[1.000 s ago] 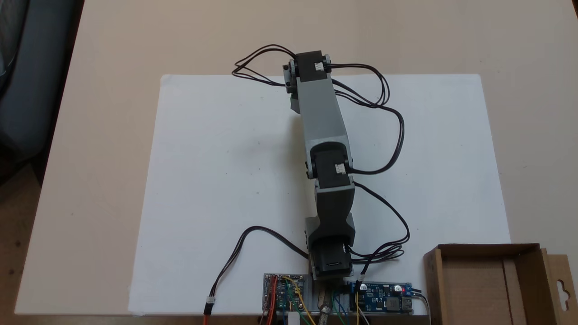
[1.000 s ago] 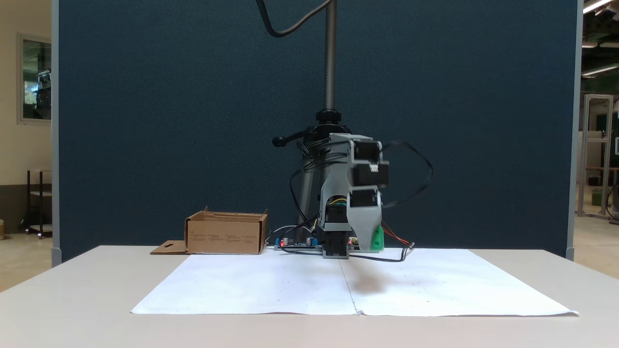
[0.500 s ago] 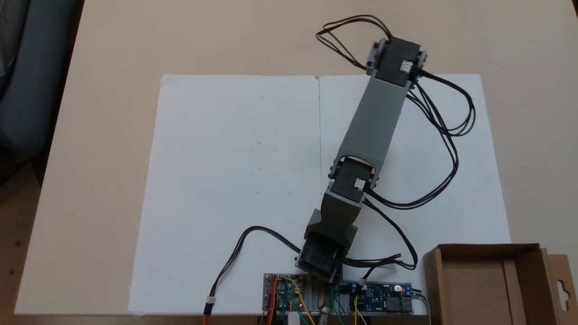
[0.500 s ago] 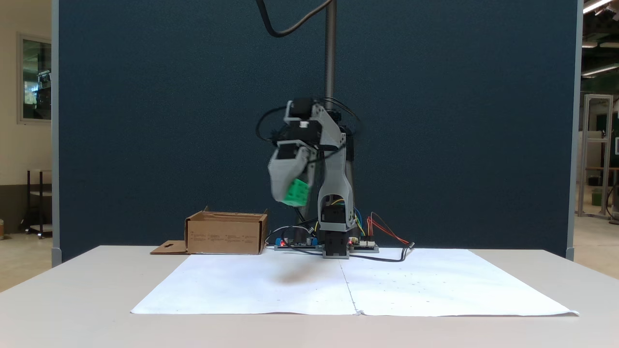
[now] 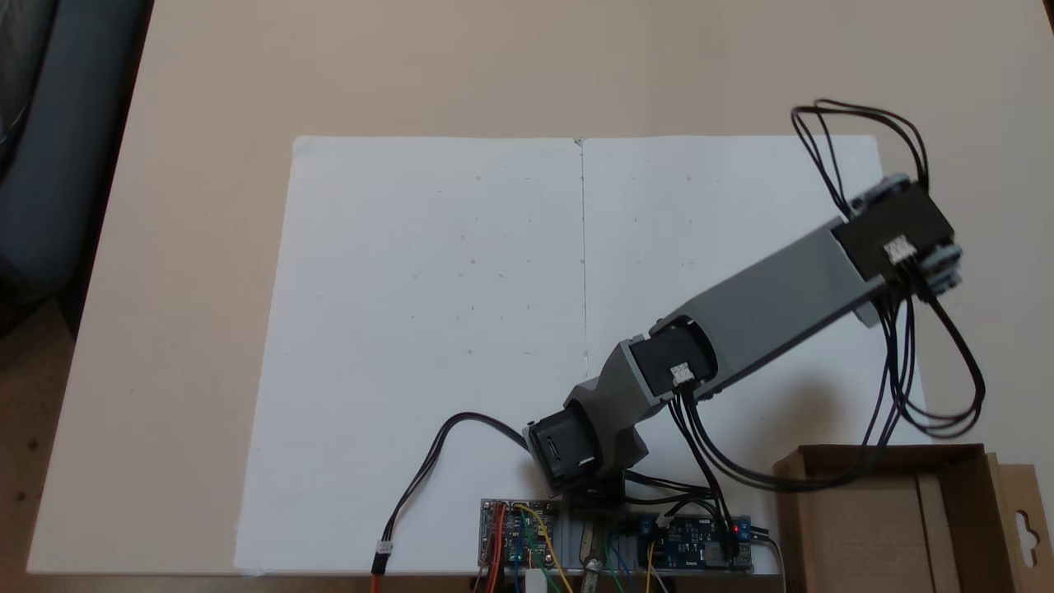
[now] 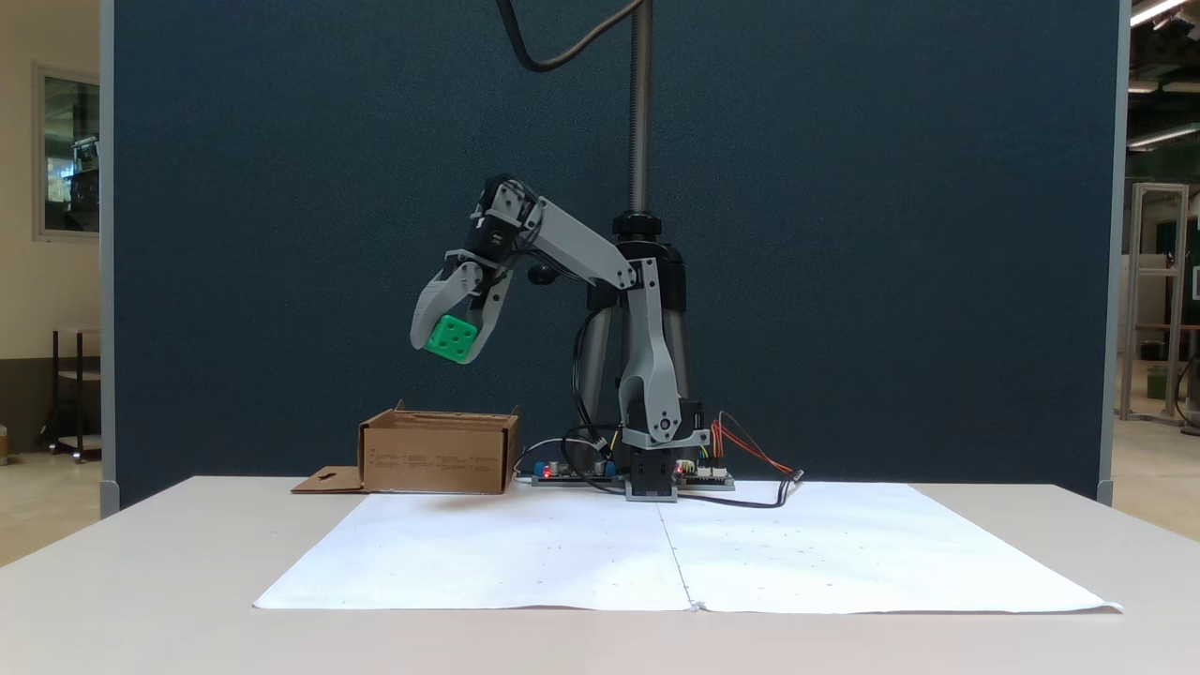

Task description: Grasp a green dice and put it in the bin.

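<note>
In the side-on fixed view the green dice (image 6: 451, 338) hangs high in the air, clamped between the two grey fingers of my gripper (image 6: 450, 345), which is shut on it. It hovers well above the brown cardboard bin (image 6: 439, 454) in height, but not yet over it. From above, the arm (image 5: 774, 305) stretches toward the right edge of the white paper and its wrist motor (image 5: 897, 235) covers the gripper and dice. The bin (image 5: 980, 486) sits at the bottom right, and its flap with the hang-hole (image 5: 1025, 523) points right.
A white paper sheet (image 5: 428, 313) covers the middle of the beige table (image 5: 206, 99). Circuit boards (image 5: 520, 531) and loose wires lie by the arm's base at the near edge. Black cables (image 5: 930, 379) loop from the wrist down over the bin's rim. A dark blue screen (image 6: 281, 187) stands behind.
The arm has swung about its base from the paper's middle toward the bin, and the dice has risen from just above the paper to high above the paper's right edge.
</note>
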Controlling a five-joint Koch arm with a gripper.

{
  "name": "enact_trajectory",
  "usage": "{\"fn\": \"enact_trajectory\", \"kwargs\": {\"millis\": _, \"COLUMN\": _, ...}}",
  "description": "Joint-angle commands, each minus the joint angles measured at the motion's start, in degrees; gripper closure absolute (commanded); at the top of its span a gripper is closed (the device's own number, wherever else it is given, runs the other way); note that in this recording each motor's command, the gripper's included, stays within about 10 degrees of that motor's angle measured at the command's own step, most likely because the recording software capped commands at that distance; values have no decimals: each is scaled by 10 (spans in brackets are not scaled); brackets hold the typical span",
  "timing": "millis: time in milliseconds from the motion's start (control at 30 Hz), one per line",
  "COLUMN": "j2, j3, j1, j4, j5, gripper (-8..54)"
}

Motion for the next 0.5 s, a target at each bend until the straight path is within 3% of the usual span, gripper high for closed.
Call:
{"fn": "enact_trajectory", "kwargs": {"millis": 0, "j2": 31, "j3": -20, "j1": 59, "j4": 29, "j5": -71, "gripper": 336}}
{"fn": "enact_trajectory", "kwargs": {"millis": 467, "j2": -19, "j3": -20, "j1": 287, "j4": 44, "j5": -169, "gripper": 336}}
